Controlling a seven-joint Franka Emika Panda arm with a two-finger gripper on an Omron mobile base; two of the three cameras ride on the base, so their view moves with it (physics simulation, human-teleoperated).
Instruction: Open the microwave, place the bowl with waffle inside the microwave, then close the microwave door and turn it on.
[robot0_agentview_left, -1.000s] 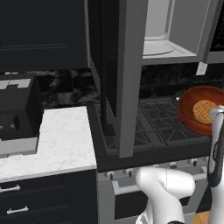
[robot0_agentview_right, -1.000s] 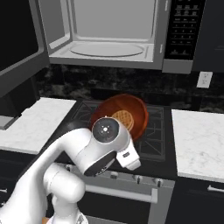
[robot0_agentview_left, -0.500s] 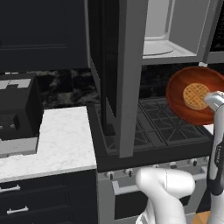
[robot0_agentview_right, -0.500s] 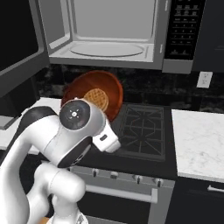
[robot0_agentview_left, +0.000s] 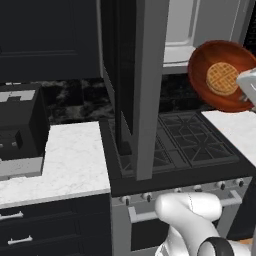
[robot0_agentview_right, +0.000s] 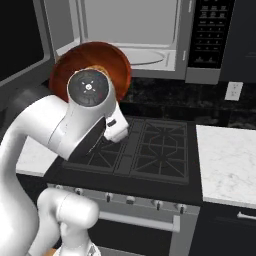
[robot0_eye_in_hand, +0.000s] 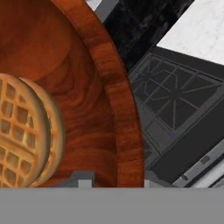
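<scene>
Gripping the bowl (robot0_eye_in_hand: 100, 87) by its rim, the jaws were closed on the wood at 6 o'clock in the hand view. Tilted, waffle (robot0_agentview_left: 222, 78) inside, it hung above the stove (robot0_agentview_right: 150, 150), just below the open microwave (robot0_agentview_right: 145, 35), whose door (robot0_agentview_left: 142, 85) stood wide.

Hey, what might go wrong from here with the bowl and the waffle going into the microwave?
1. The bowl is held tipped, its opening facing sideways, so the waffle might slide out onto the stove below.
2. The gripper pinches only the rim, so the bowl may slip or rotate.
3. The bowl sits near the lower front edge of the microwave, beside the open microwave door; either might be clipped on the way in.
</scene>
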